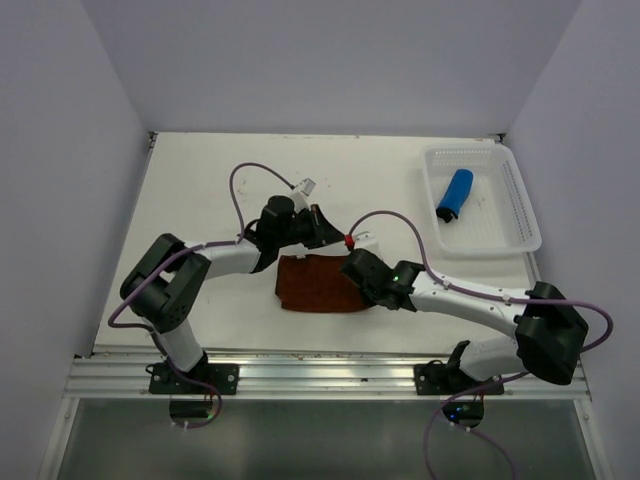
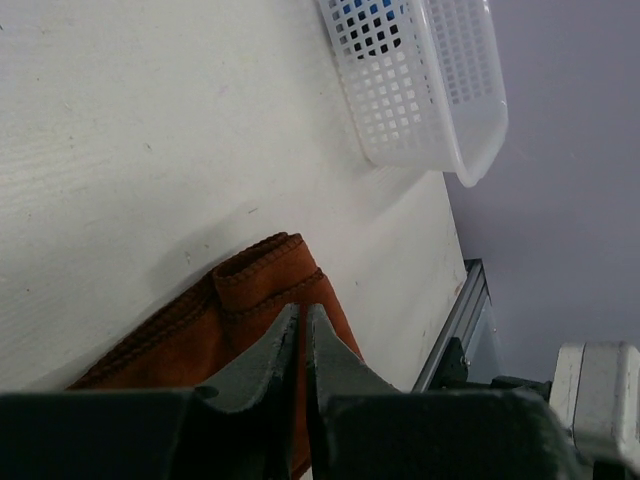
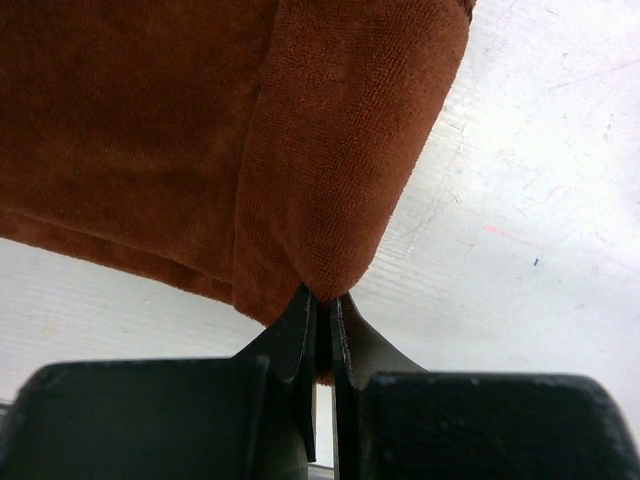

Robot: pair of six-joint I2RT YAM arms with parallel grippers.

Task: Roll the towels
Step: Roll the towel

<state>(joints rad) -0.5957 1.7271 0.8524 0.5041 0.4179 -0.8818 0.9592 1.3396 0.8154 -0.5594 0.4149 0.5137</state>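
The blue towel (image 1: 454, 195) lies rolled in the basket (image 1: 520, 215). We see only the right gripper pinching the brown towel (image 1: 315, 285), folded but not yet rolled

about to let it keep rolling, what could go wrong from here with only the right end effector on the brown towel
1. The right end effector pinches only a folded edge of the rust-brown towel, so the cloth may slip out.
2. The left end effector is shut on nothing above the towel; uneven pulling could skew or unroll the fold.
3. The blue towel lies in the white basket nearby; a wide swing could knock the basket.
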